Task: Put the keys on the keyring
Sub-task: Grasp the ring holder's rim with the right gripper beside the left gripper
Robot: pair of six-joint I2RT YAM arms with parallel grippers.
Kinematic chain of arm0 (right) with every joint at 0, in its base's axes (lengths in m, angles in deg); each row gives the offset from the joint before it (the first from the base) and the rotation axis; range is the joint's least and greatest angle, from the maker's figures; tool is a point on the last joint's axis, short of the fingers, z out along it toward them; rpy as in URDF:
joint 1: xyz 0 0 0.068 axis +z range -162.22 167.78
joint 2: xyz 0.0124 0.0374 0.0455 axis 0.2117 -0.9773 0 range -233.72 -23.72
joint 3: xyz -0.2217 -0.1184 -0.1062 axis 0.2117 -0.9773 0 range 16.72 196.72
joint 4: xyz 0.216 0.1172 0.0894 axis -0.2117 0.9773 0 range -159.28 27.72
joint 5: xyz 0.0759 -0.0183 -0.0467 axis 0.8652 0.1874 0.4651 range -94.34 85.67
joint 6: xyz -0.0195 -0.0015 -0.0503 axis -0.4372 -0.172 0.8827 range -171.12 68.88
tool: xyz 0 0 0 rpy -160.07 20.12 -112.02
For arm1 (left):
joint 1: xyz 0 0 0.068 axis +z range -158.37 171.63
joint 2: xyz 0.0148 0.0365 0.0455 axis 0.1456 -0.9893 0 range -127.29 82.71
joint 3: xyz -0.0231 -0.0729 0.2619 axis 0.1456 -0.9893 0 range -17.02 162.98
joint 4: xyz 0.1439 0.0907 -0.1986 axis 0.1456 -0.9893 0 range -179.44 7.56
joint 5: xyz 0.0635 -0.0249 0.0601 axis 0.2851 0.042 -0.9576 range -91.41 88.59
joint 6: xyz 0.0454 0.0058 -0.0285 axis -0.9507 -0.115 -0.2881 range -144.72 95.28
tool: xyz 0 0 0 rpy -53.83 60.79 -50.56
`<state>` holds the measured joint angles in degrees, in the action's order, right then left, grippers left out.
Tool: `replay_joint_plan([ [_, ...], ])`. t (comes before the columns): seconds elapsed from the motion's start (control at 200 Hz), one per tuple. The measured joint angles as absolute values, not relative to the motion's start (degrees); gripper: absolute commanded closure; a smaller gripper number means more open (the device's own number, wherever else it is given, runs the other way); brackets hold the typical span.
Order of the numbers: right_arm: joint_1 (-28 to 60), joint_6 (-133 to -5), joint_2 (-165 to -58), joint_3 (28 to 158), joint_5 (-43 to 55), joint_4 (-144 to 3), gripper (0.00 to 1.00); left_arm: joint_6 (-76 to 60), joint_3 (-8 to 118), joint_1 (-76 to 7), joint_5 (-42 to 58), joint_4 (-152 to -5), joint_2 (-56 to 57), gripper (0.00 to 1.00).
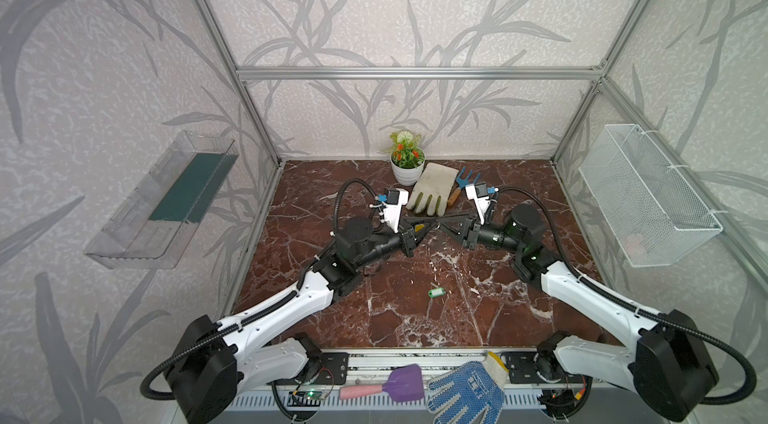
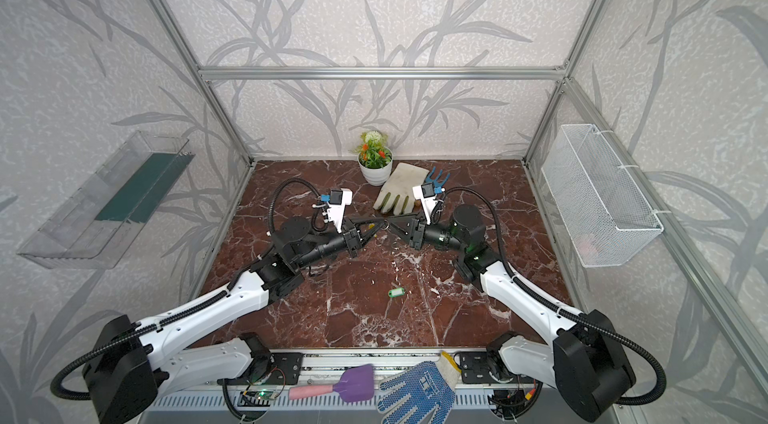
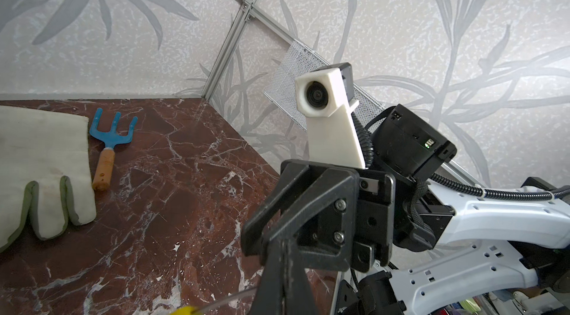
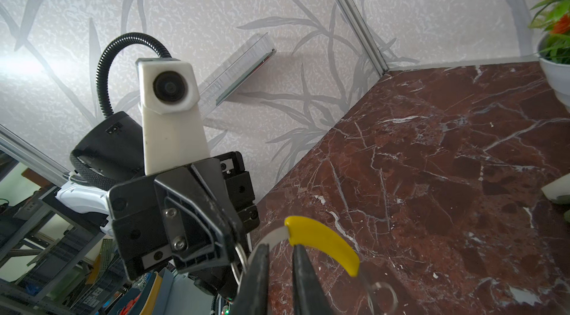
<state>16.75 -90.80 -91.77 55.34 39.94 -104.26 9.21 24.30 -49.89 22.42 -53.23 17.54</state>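
Left claw point(image 1: 430, 223), centre of a top view: pressed together, pinching the keyring point(image 4: 320, 244) above the tabletop point(image 1: 374, 318). Right claw point(image 4: 280, 255) meets it from the right, fingers narrowly spread at the hoop beside its yellow sleeve; grip unconfirmed. The keys point(image 1: 436, 291) lie alone, lower centre, well apart from both claws.

Judgement: hoop secured, threading not begun. The hoop's opening is hidden, and the wrist views cut off most of the hoop.

Both arms reaching inward, left tool point(image 1: 432, 223) clamped shut, right tool point(image 1: 443, 227) facing it tip-to-tip, jaws narrowly apart
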Motion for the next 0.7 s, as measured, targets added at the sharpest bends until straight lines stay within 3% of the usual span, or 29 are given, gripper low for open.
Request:
replay_joint_plan([
  [0.19, 16.53, -90.89, -90.72, 53.59, 39.19, -104.9, 0.79, 9.47, 24.3, -49.87, 22.36, -53.29, 17.35, 1.0],
  [0.7, 15.64, -92.28, -87.99, 51.58, 40.05, -107.89, 0.82, 9.67, 24.52, -49.83, 22.05, -53.75, 16.45, 1.0],
])
